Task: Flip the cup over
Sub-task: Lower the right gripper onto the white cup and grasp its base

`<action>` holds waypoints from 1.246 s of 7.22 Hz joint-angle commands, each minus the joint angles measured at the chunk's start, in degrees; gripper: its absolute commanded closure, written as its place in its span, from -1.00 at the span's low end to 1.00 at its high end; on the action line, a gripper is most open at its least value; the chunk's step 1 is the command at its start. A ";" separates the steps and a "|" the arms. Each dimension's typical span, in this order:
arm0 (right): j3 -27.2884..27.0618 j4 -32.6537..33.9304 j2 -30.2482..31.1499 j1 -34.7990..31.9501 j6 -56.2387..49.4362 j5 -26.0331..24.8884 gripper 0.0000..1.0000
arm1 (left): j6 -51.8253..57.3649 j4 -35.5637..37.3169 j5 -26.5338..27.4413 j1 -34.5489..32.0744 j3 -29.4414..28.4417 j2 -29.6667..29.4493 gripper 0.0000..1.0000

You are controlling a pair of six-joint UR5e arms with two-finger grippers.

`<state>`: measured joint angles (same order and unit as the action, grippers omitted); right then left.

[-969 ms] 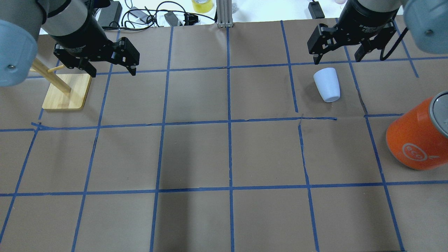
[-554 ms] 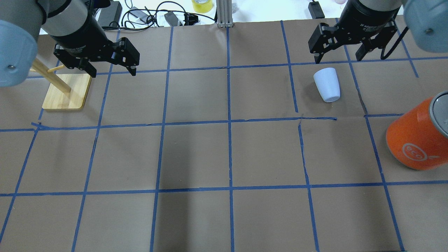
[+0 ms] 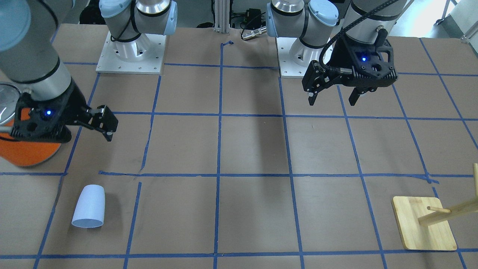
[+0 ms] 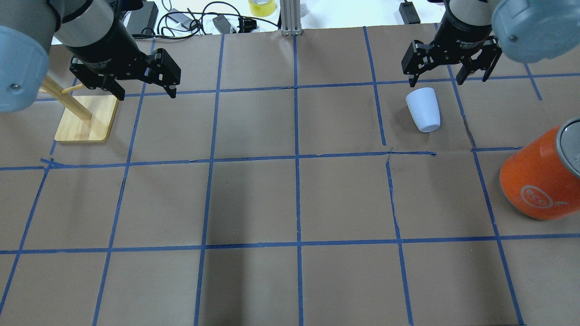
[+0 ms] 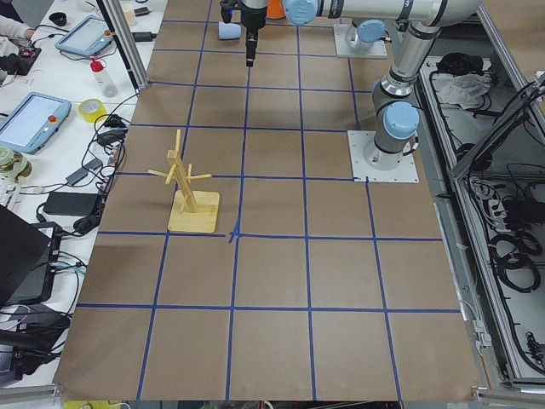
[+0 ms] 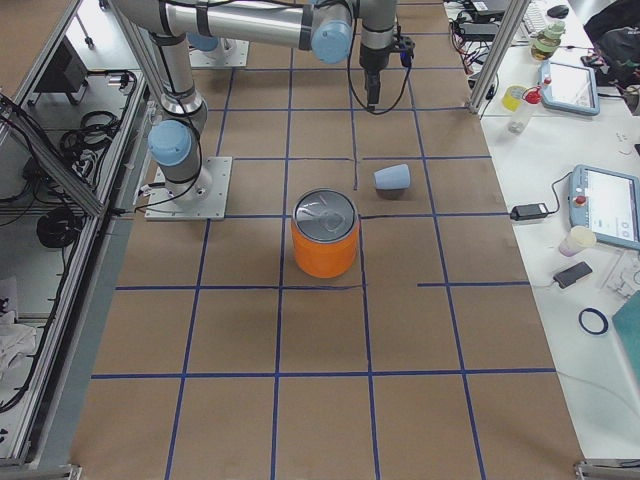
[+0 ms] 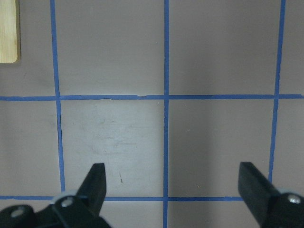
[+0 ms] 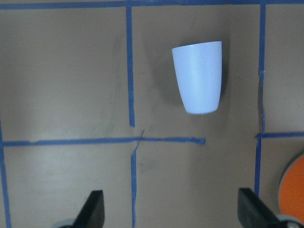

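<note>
Both pincers hung wide open, empty; the right pincer (image 4: 436,83), not the left pincer (image 4: 147,95), hovered near the cup (image 4: 423,111), lying sideways on the bench (image 4: 253,199) below, rim toward the far edge.

Brown-papered table (image 4: 253,199) marked with a blue tape grid (image 4: 297,158), carrying an orange canister (image 4: 537,181) and a wooden peg stand (image 5: 189,192).
The canister stands upright at one end of the table, silver lid (image 6: 324,213) on top and a white "eco" mark on its side. The peg stand sits well apart at the other end, on a pale square base, with pegs angled up off its post. Past the far edge lie black cables (image 4: 190,20) and a yellow tape roll (image 4: 262,7). A tablet (image 6: 607,205) rests on a side bench.
</note>
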<state>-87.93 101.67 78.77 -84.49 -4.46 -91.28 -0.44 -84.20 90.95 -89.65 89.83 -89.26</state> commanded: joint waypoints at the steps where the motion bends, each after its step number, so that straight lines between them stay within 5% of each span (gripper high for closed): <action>1: -0.14 11.48 -9.29 3.36 -4.75 -0.30 -1.00 | 0.00 0.00 0.02 0.00 0.00 -0.04 -1.00; 3: -0.49 20.72 -16.68 3.89 -8.62 0.13 -1.00 | 0.00 0.00 -0.07 0.00 0.00 -0.04 -1.00; 9: -1.81 21.29 -22.25 4.68 -13.47 0.49 -1.00 | 0.09 0.00 0.02 0.00 0.00 0.05 -1.00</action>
<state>-89.41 122.92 56.97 -79.75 -17.69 -90.80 -0.37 -84.20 90.97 -89.65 89.82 -89.24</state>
